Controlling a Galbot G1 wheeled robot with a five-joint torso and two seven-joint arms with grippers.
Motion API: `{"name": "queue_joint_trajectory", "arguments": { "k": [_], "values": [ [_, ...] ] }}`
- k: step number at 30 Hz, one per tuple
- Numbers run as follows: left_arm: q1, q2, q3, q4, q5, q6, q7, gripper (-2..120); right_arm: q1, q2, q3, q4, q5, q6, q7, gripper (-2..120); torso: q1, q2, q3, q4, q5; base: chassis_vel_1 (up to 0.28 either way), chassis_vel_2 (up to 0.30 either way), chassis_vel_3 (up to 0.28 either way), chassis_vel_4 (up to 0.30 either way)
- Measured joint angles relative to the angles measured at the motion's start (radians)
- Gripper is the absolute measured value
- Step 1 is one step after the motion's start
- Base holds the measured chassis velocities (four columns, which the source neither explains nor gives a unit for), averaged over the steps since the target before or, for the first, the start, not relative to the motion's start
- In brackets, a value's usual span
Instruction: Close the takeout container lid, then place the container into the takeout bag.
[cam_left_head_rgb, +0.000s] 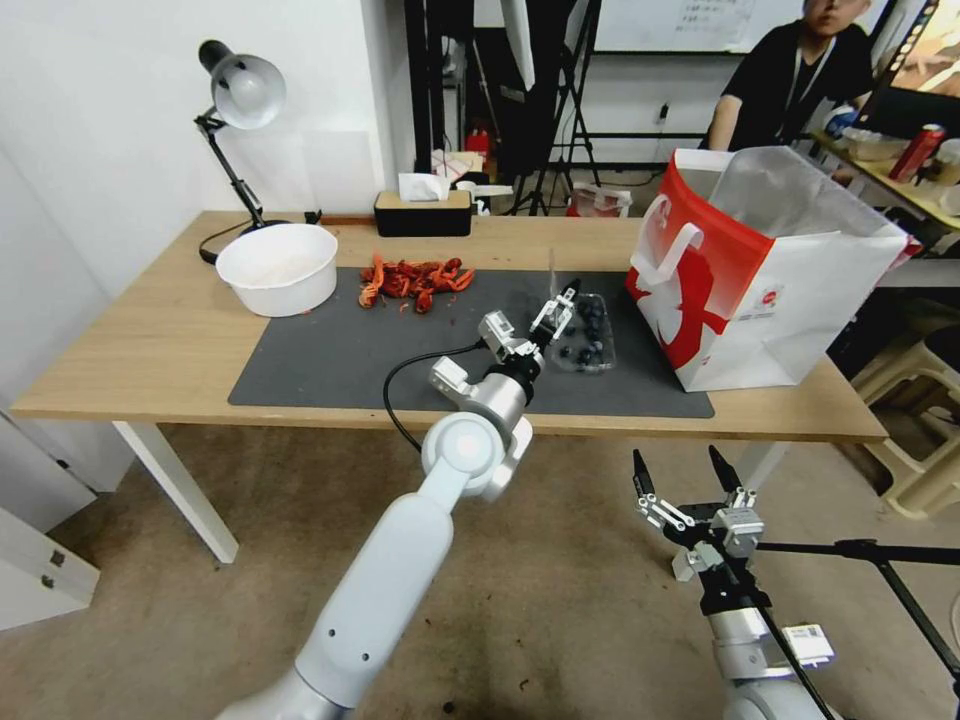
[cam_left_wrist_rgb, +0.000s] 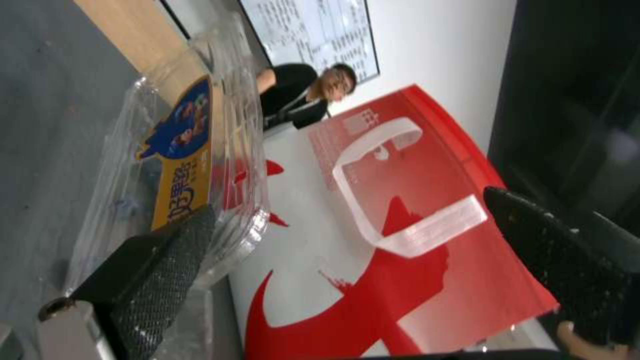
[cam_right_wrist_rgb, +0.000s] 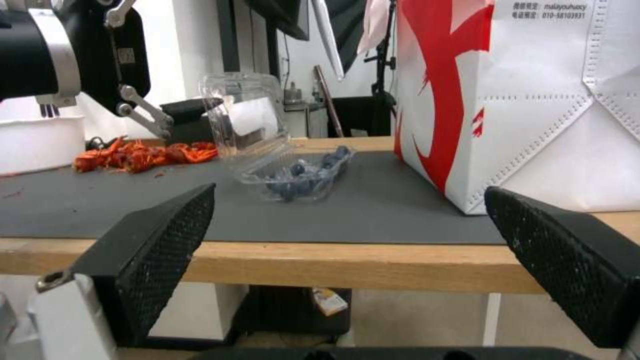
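Your left end effector (cam_left_head_rgb: 562, 303) sits over the dark mat (cam_left_head_rgb: 330, 360) at the left side of the takeout container (cam_left_head_rgb: 588, 340), fingers spread apart. In the left wrist view one finger (cam_left_wrist_rgb: 163, 260) is right against the raised lid (cam_left_wrist_rgb: 200, 150); can't tell if it actually touches. Lid stands upright, not closed, label facing the wrist camera. Container base with blueberries rests on the mat, mid-counter, just left of the takeout bag (cam_left_head_rgb: 770, 290). Bag stands upright at the right end of the counter (cam_left_head_rgb: 150, 340), mouth open, white handle (cam_left_head_rgb: 668, 255) on its left face. Your right end effector (cam_left_head_rgb: 690, 478) hangs below the near counter edge, off the counter, fingers wide apart, holding nothing. White bowl (cam_left_head_rgb: 277, 268) and red scraps (cam_left_head_rgb: 415, 282) sit far left on the mat.
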Motion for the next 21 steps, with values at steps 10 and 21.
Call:
{"name": "queue_joint_trajectory", "arguments": {
  "k": [10,21],
  "values": [
    [-0.067,0.099,0.036,0.057,0.001,0.075,0.14,100,-0.003,0.001,0.0,-0.002,-0.002,0.005,0.004,100,0.0,0.0,0.0,0.0001,0.0,0.0,0.0,0.0,0.0],
    [-0.121,0.12,0.072,0.103,0.032,0.104,0.253,100,-0.011,0.002,0.005,-0.002,-0.002,0.014,0.013,100,0.0,0.0,0.0,0.0,0.0001,0.0,0.0,0.0,0.0]
  ]
}}
